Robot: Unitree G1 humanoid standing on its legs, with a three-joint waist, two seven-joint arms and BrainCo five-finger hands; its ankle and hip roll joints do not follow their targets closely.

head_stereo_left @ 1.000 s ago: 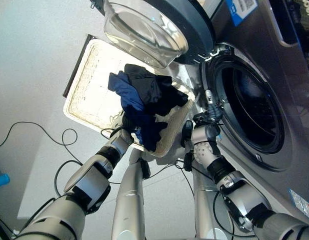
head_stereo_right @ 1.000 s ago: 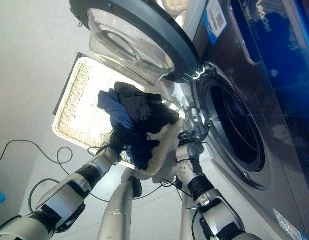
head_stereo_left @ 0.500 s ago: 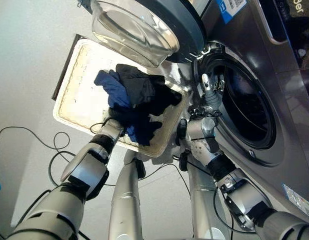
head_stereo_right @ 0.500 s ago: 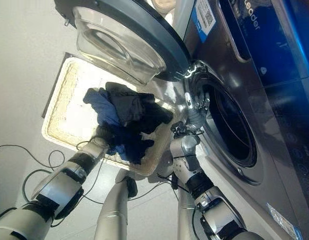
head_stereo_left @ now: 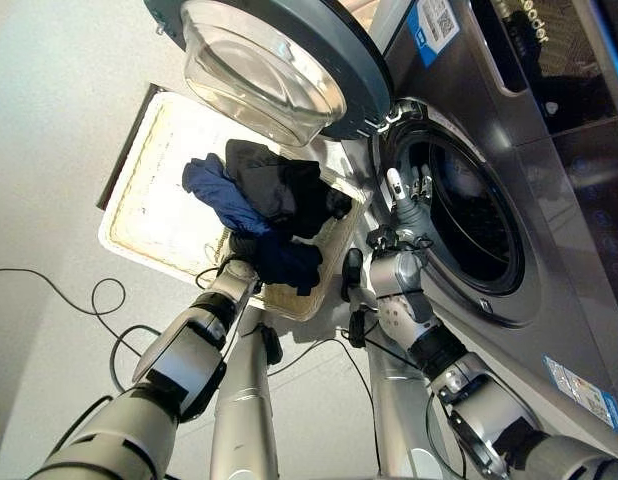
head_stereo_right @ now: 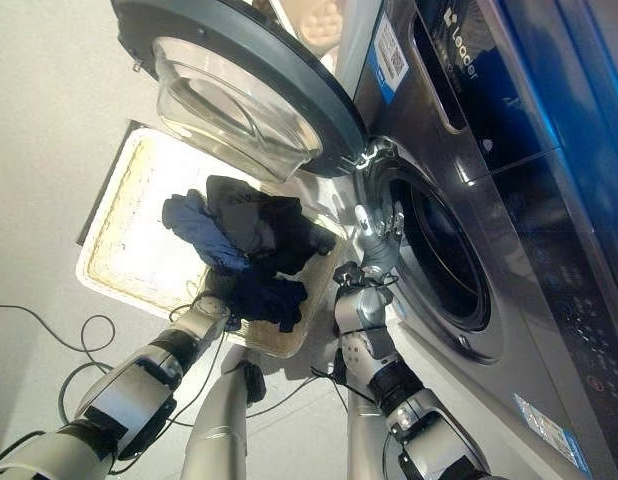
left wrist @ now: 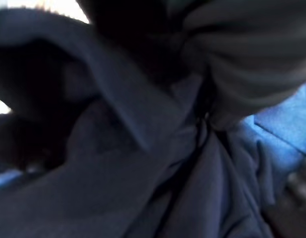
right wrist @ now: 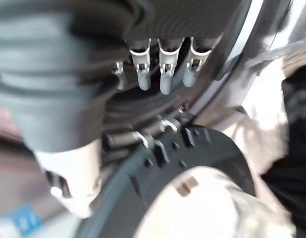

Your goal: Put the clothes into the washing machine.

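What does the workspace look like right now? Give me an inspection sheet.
Surface: pale floor, with a shallow woven basket beside the machine.
Job's things: dark and blue clothes piled in the basket, none seen in the drum. Washing machine with its door swung open over the basket.
Clutter: nothing seen.
Hands: left hand at the near edge of the clothes pile, fingers hidden in the cloth. Right hand raised at the drum opening's rim, fingers straight, holding nothing.
Cables: black cable looped on the floor at the left, apart from those along the robot's arms.
Surroundings: labels on the machine's front; a beige padded item behind the open door.
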